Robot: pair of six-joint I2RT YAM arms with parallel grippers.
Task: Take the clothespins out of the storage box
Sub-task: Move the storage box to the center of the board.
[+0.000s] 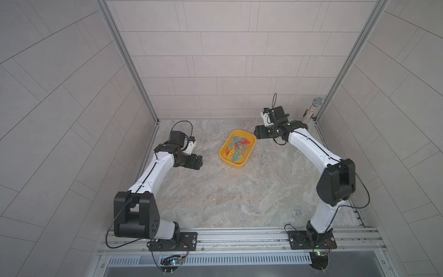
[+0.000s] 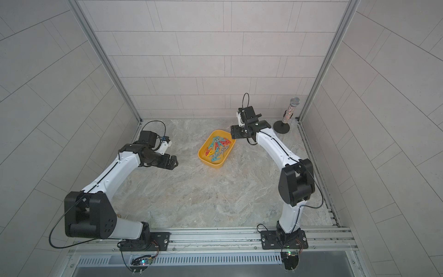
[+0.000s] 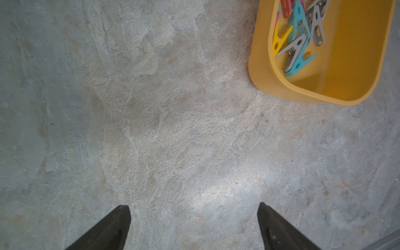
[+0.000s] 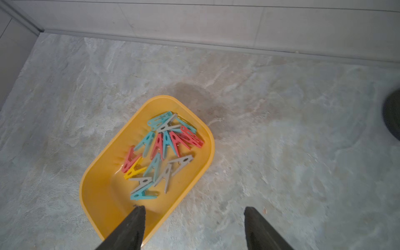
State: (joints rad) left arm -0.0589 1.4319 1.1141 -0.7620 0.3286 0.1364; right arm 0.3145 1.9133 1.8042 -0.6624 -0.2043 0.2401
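The storage box (image 1: 234, 164) sits far of the middle of the counter (image 1: 239, 196), with the clothespins (image 1: 238, 148) heaped inside it, mostly toward its far end.

Both top views show the two arms and a glittery microphone (image 1: 311, 109) in the far right corner. Its round black base (image 2: 281, 127) shows in a top view, and an edge of it appears in the right wrist view (image 4: 392, 114).

The right wrist view shows the whole pile (image 4: 164, 149) of red, teal, grey and yellow pegs. The left wrist view catches only the box's near end (image 3: 259, 71) and a few pegs (image 3: 300, 32).

The right pincer (image 1: 256, 133) hangs at the box's far right corner. Its jaws stand apart with nothing between them (image 4: 194, 208). One finger lies over the box's end, clear of the pegs, and the other over bare counter beside the box (image 4: 101, 194).

The left pincer (image 1: 200, 163) is spread wide and empty (image 3: 193, 206). It stands left of the box, apart from it, above bare counter.
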